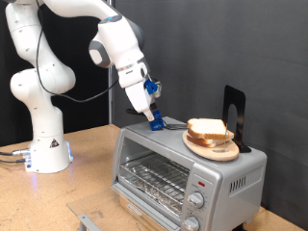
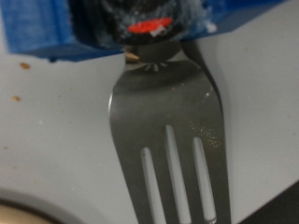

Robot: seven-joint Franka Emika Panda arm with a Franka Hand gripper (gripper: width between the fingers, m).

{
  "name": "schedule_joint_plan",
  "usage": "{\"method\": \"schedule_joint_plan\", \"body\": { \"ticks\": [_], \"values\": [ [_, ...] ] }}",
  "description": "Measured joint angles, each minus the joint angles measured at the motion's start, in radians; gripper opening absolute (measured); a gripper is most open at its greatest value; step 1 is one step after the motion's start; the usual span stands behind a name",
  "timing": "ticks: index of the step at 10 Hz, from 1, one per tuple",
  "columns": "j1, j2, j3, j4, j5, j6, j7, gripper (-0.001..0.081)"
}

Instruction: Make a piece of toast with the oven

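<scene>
The silver oven [image 1: 183, 168] stands at the exterior view's lower right, its glass door open and the wire rack showing inside. A pile of bread slices [image 1: 207, 130] lies on a round wooden plate [image 1: 217, 149] on the oven's top. A single piece of toast does not show apart from the pile. My gripper [image 1: 154, 117], with blue fingers [image 1: 151, 91], is down over the oven's top to the left of the plate. It is open over a slotted metal spatula [image 2: 173, 112], whose blade lies over the grey oven top [image 2: 56, 121]. A pale curved edge [image 2: 28, 213] shows in the corner.
A black upright stand [image 1: 234, 115] sits behind the plate on the oven. Two round knobs [image 1: 195, 202] are on the oven's front right. The robot's white base [image 1: 43, 144] stands on the wooden table [image 1: 87, 188] at the left.
</scene>
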Motion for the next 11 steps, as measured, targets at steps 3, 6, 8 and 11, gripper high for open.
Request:
{"method": "schedule_joint_plan", "body": {
  "ticks": [3, 6, 8, 11],
  "values": [
    [0.021, 0.043, 0.000, -0.001, 0.039, 0.039, -0.030, 0.0809],
    [0.042, 0.048, -0.001, -0.001, 0.092, 0.048, -0.074, 0.0809],
    [0.045, 0.048, -0.001, -0.001, 0.096, 0.048, -0.074, 0.0529],
    [0.045, 0.048, -0.001, -0.001, 0.099, 0.048, -0.069, 0.0482]
  ]
}}
